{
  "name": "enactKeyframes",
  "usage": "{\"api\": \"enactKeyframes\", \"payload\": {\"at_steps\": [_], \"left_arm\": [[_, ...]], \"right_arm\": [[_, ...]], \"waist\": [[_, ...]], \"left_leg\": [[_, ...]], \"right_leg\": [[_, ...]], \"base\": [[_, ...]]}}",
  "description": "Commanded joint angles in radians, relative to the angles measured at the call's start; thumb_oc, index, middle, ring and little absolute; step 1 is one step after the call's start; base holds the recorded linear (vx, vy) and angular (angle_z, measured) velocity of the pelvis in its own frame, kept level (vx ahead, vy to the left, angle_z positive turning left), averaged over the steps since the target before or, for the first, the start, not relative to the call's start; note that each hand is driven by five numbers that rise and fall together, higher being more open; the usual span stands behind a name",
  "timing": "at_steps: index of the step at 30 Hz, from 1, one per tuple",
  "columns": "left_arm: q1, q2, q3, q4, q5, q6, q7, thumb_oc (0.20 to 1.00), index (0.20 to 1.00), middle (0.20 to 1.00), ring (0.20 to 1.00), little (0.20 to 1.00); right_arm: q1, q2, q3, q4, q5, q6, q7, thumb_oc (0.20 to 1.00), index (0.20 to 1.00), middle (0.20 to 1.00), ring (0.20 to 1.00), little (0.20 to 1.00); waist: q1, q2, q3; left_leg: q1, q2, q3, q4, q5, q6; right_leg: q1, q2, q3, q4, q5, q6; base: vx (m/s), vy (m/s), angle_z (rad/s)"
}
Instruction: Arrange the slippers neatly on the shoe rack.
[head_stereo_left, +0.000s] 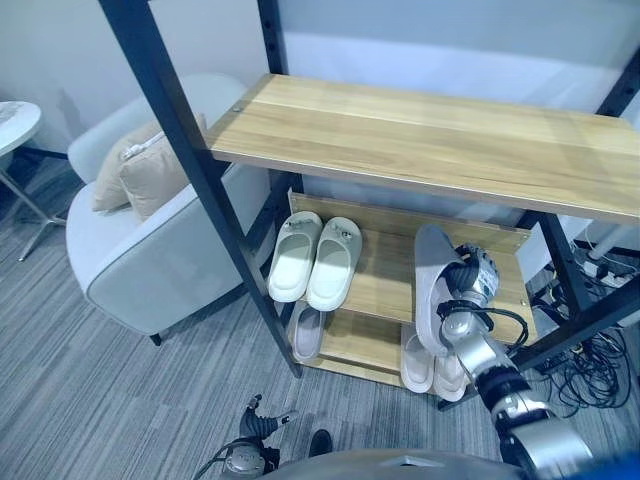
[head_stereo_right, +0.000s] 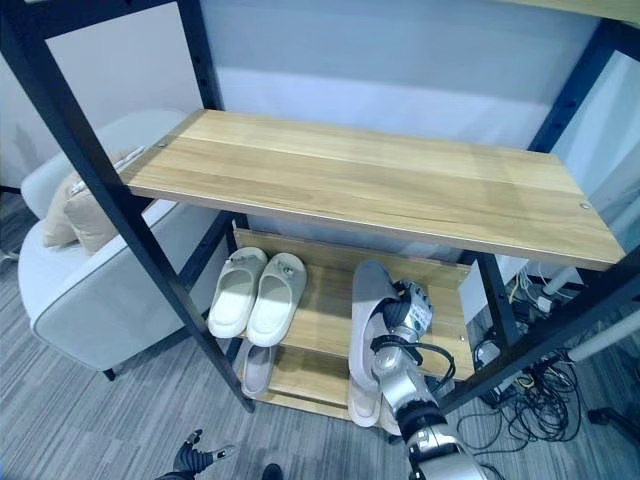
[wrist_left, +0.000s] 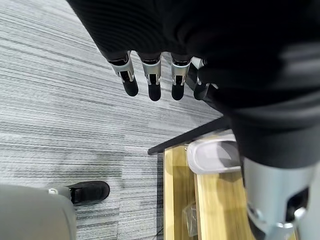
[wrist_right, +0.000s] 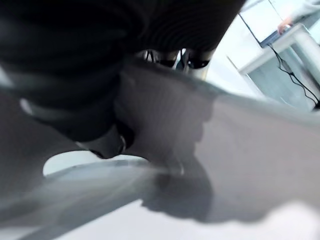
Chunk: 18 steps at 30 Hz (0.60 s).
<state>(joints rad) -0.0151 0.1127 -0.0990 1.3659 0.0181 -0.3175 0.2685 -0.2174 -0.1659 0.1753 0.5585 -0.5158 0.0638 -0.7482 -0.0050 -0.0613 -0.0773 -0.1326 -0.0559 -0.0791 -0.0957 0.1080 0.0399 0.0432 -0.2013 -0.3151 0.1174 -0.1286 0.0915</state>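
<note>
The shoe rack (head_stereo_left: 430, 140) has wooden shelves in a black frame. A cream pair of slippers (head_stereo_left: 313, 258) lies side by side on the left of its middle shelf. My right hand (head_stereo_left: 470, 282) is shut on a grey slipper (head_stereo_left: 432, 288), held on edge over the right part of that shelf; up close its sole (wrist_right: 225, 160) is under my fingers (wrist_right: 196, 61). On the bottom shelf lie a single grey slipper (head_stereo_left: 306, 334) at the left and a pale pair (head_stereo_left: 428, 368) at the right. My left hand (wrist_left: 150, 80) hangs open low over the carpet, in front of the rack.
A light armchair (head_stereo_left: 140, 250) with beige cushions (head_stereo_left: 140, 165) stands close to the rack's left post. A small round table (head_stereo_left: 14, 125) is at the far left. Cables and a power strip (head_stereo_left: 590, 350) lie on the floor right of the rack.
</note>
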Motion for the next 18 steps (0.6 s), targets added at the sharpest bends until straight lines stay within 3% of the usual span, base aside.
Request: {"api": "enactKeyframes", "payload": {"at_steps": [1,4,5,6,7,8,9,10,11,12,15,18], "left_arm": [[0.162,-0.070,-0.043,0.153,0.026,0.061,0.000,1.000,1.000,1.000,1.000,1.000],[0.154,-0.064,-0.031,0.137,0.018,0.074,0.000,1.000,1.000,1.000,1.000,1.000],[0.147,-0.056,-0.021,0.132,0.014,0.080,-0.003,1.000,1.000,1.000,1.000,1.000],[0.136,-0.048,-0.018,0.125,0.008,0.085,-0.006,1.000,1.000,1.000,1.000,1.000],[0.134,-0.042,-0.005,0.124,0.010,0.093,-0.003,1.000,1.000,1.000,1.000,1.000],[0.133,-0.036,-0.005,0.138,0.012,0.096,0.000,1.000,1.000,1.000,1.000,1.000],[0.131,-0.034,-0.007,0.143,0.017,0.100,-0.001,1.000,1.000,1.000,1.000,1.000],[0.132,-0.034,-0.008,0.143,0.017,0.100,-0.001,1.000,1.000,1.000,1.000,1.000],[0.133,-0.032,-0.007,0.155,0.019,0.099,0.000,1.000,1.000,1.000,1.000,1.000],[0.133,-0.032,-0.008,0.156,0.019,0.099,0.000,1.000,1.000,1.000,1.000,1.000],[0.129,-0.029,0.000,0.157,0.025,0.098,-0.001,1.000,1.000,1.000,1.000,1.000],[0.145,-0.031,0.026,0.158,0.011,0.091,0.001,1.000,1.000,1.000,1.000,1.000]], "right_arm": [[0.019,-0.061,0.006,-0.030,-0.064,-0.051,0.003,0.200,0.200,0.200,0.200,0.200],[0.095,-0.070,0.008,-0.072,-0.063,-0.061,0.023,0.200,0.200,0.200,0.200,0.200],[0.115,-0.072,0.009,-0.086,-0.064,-0.065,0.028,0.200,0.200,0.200,0.200,0.200],[0.146,-0.076,-0.003,-0.101,-0.061,-0.074,0.026,0.200,0.200,0.200,0.200,0.200],[0.161,-0.078,0.001,-0.104,-0.050,-0.083,0.032,0.200,0.200,0.200,0.200,0.200],[0.206,-0.088,-0.012,-0.119,-0.056,-0.094,0.029,0.200,0.200,0.200,0.200,0.200],[0.228,-0.088,-0.017,-0.131,-0.055,-0.105,0.032,0.200,0.200,0.200,0.200,0.200],[0.230,-0.089,-0.017,-0.133,-0.055,-0.105,0.033,0.200,0.200,0.200,0.200,0.200],[0.258,-0.098,-0.018,-0.145,-0.048,-0.129,0.036,0.200,0.200,0.200,0.200,0.200],[0.259,-0.098,-0.018,-0.146,-0.048,-0.129,0.036,0.200,0.200,0.200,0.200,0.200],[0.294,-0.100,-0.007,-0.158,-0.045,-0.152,0.038,0.200,0.200,0.200,0.200,0.200],[0.319,-0.104,0.016,-0.151,-0.043,-0.169,0.039,0.200,0.200,0.200,0.200,0.200]], "waist": [[0.023,0.019,0.019],[0.018,0.022,0.026],[0.013,0.024,0.030],[-0.002,0.025,0.036],[0.002,0.029,0.045],[-0.006,0.036,0.047],[-0.015,0.036,0.046],[-0.013,0.037,0.044],[-0.014,0.027,0.040],[-0.014,0.028,0.040],[-0.019,0.016,0.033],[-0.010,0.013,0.028]], "left_leg": [[0.126,-0.002,0.031,0.017,-0.117,0.049],[0.129,-0.002,0.035,0.086,-0.151,0.058],[0.125,-0.001,0.033,0.105,-0.158,0.058],[0.126,0.001,0.031,0.123,-0.162,0.058],[0.118,0.004,0.038,0.133,-0.165,0.058],[0.119,0.005,0.032,0.131,-0.167,0.057],[0.120,0.002,0.030,0.128,-0.169,0.057],[0.121,0.003,0.031,0.128,-0.171,0.057],[0.118,-0.003,0.036,0.129,-0.174,0.055],[0.118,-0.001,0.035,0.128,-0.175,0.055],[0.107,-0.006,0.023,0.140,-0.186,0.041],[0.121,0.000,0.021,0.138,-0.195,0.025]], "right_leg": [[-0.088,-0.068,0.065,0.098,0.070,0.078],[-0.106,-0.071,0.107,0.190,0.050,0.064],[-0.117,-0.047,0.132,0.212,0.030,0.045],[-0.140,-0.012,0.174,0.238,0.026,0.019],[-0.160,0.009,0.189,0.254,0.011,0.013],[-0.207,0.091,0.247,0.262,0.007,-0.009],[-0.226,0.143,0.275,0.246,0.008,-0.017],[-0.227,0.144,0.276,0.247,0.007,-0.018],[-0.216,0.178,0.273,0.188,0.018,-0.039],[-0.214,0.179,0.272,0.184,0.020,-0.039],[-0.154,0.196,0.287,0.071,0.026,-0.099],[-0.113,0.204,0.276,0.014,0.044,-0.122]], "base": [[-0.03,0.025,-0.07],[-0.01,0.021,-0.30],[-0.01,-0.011,-0.08],[-0.05,-0.011,-0.03],[-0.05,-0.035,0.10],[-0.07,-0.045,0.08],[-0.02,-0.045,0.04],[-0.02,-0.068,-0.06],[-0.01,-0.055,0.05],[-0.02,-0.090,0.13],[-0.02,-0.104,0.07],[-0.01,-0.118,0.08]]}}
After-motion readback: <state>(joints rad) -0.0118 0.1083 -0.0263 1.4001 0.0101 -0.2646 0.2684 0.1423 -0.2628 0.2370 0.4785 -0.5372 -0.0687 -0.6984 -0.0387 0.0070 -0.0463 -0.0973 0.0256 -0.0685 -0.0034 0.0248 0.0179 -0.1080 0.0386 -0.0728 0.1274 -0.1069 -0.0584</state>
